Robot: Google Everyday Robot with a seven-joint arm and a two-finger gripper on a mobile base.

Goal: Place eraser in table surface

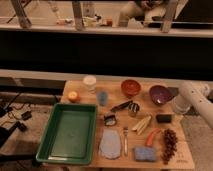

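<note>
The desk (114,89) is shown crowded. The gripper (176,110) is held at its right edge, fingers spread, nothing pinched. The eraser (163,118) is seen lying on the desk just beside it. Placement is judged done, with only withdrawal left.

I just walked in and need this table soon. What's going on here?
A white robot arm reaches in from the right. Its pincer is open at the right edge of the table surface, right beside the black eraser. The eraser lies on the wood below the purple bowl. Nothing is being carried.
</note>
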